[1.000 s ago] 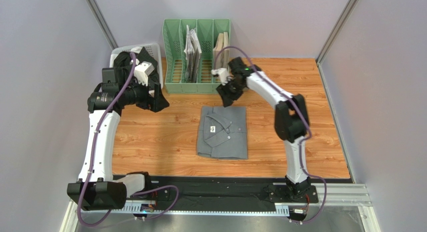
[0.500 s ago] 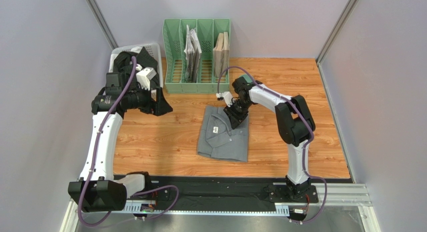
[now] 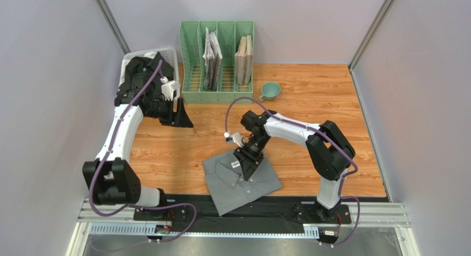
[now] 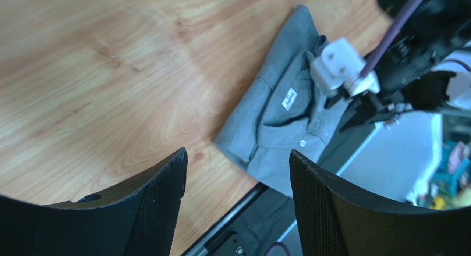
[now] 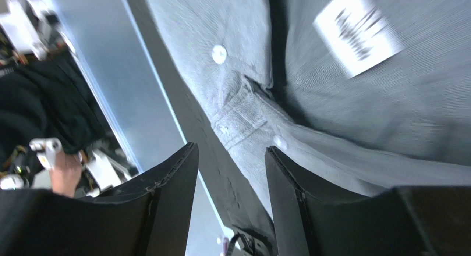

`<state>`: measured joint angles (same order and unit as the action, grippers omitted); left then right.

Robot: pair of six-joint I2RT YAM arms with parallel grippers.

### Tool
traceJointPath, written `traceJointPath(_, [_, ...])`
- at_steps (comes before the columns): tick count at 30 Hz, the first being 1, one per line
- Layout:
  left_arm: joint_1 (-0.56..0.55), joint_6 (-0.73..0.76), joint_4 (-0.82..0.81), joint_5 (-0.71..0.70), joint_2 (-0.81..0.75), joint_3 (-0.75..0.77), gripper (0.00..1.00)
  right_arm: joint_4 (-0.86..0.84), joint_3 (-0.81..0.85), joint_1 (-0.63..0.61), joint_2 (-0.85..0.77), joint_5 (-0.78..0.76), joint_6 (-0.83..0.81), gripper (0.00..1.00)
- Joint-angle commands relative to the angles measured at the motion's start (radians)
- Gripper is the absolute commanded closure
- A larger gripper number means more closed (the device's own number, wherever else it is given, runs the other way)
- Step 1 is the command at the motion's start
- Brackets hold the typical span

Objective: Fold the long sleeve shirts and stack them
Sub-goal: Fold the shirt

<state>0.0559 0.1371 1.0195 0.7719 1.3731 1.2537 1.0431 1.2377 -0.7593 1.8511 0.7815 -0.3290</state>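
- The right gripper [image 3: 247,168] hangs directly over the grey long sleeve shirt [image 3: 251,188], at the collar end beside the white neck label [image 5: 358,25]. Its jaws stand partly apart, with the button placket [image 5: 237,110] showing in the gap. Whether the tips press on the cloth cannot be told.
- The folded grey shirt lies askew at the table's near edge. Its long axis slants from the collar down toward the arm bases, and one near corner overhangs the black strip [image 3: 287,207].
- The black long sleeve shirt [image 3: 142,68] sits heaped in the white basket [image 3: 128,58] at the far left corner, well apart from the grey one.
- The left gripper [image 3: 182,119] hovers near the basket with its jaws wide and nothing between them. By this view the left arm is the nearer one to the black shirt, which lies behind and to its left.
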Motion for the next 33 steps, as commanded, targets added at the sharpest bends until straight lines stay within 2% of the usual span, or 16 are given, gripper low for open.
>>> traceJointPath(1, [0.005,0.250,0.113,0.208,0.035,0.047,0.27,-0.024,0.126,0.156,-0.098,0.099,0.074,0.47])
traceJointPath(2, [-0.002,0.281,0.114,0.231,0.037,0.040,0.28,-0.038,0.128,0.181,-0.099,0.093,0.076,0.47])
traceJointPath(5, [-0.088,0.367,0.111,0.143,0.073,0.029,0.30,-0.074,0.147,0.212,-0.050,0.033,0.047,0.47])
traceJointPath(11, [-0.217,0.407,0.152,-0.072,0.248,0.049,0.32,-0.159,0.140,0.213,0.082,-0.116,0.024,0.48])
traceJointPath(15, [-0.284,0.446,0.183,-0.155,0.374,0.088,0.32,-0.206,0.085,0.216,0.120,-0.233,0.005,0.50])
traceJointPath(17, [-0.324,0.455,0.182,-0.184,0.411,0.096,0.37,-0.213,0.042,0.233,0.125,-0.254,0.007,0.53])
traceJointPath(21, [-0.372,0.470,0.172,-0.146,0.498,0.105,0.58,-0.216,-0.041,0.282,0.074,-0.252,0.027,0.55])
traceJointPath(27, [-0.387,0.478,0.146,-0.080,0.581,0.170,0.73,-0.180,-0.113,0.296,-0.045,-0.197,0.068,0.55])
traceJointPath(28, [-0.383,0.481,0.148,-0.068,0.580,0.180,0.73,-0.164,-0.109,0.301,-0.062,-0.185,0.068,0.55])
traceJointPath(29, [-0.380,0.540,0.171,0.007,0.571,0.190,0.71,-0.154,-0.104,0.310,-0.073,-0.168,0.073,0.53])
traceJointPath(33, [-0.406,0.579,0.140,0.098,0.430,0.191,0.54,-0.117,-0.083,0.382,-0.112,-0.081,0.073,0.50])
